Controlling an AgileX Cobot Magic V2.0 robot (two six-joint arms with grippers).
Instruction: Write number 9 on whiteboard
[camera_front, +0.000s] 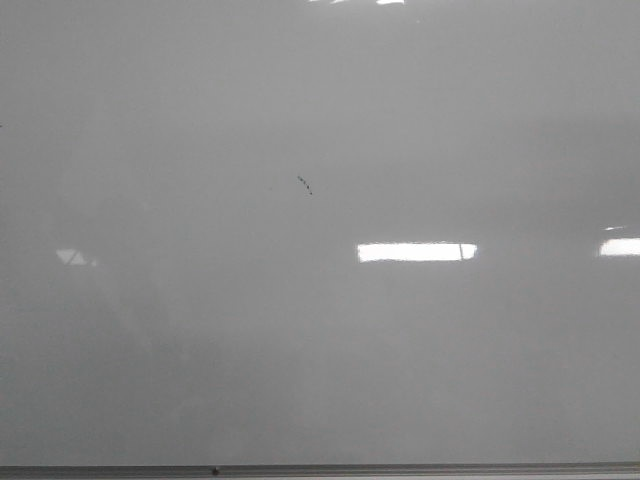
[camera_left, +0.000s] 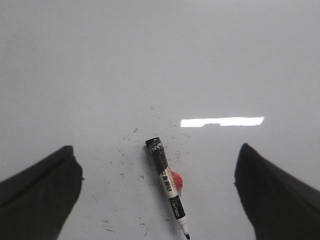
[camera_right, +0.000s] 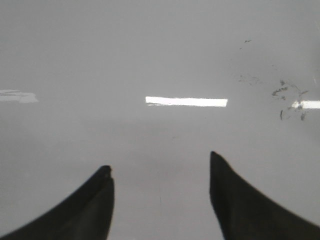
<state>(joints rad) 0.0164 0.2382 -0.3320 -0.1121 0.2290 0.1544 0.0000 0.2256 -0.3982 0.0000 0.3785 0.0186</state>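
Front view showed the whiteboard (camera_front: 320, 330) bare of any number 9, only a small dark speck (camera_front: 305, 184), so writing had not begun: the marker (camera_left: 167, 192) lay uncapped between the wide-open, empty left gripper (camera_left: 157, 200), the right gripper (camera_right: 161, 200) less widely spread and empty.

Front view faces the whiteboard (camera_front: 320, 330) squarely; both wrist views look closely onto the same board.

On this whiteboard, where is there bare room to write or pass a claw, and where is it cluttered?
The whiteboard is bare around the small speck, down to its frame. Between the open left claw fingers it is crowded: a marker lies among smudges. The open right claw faces a bare surface, apart from faint smears.
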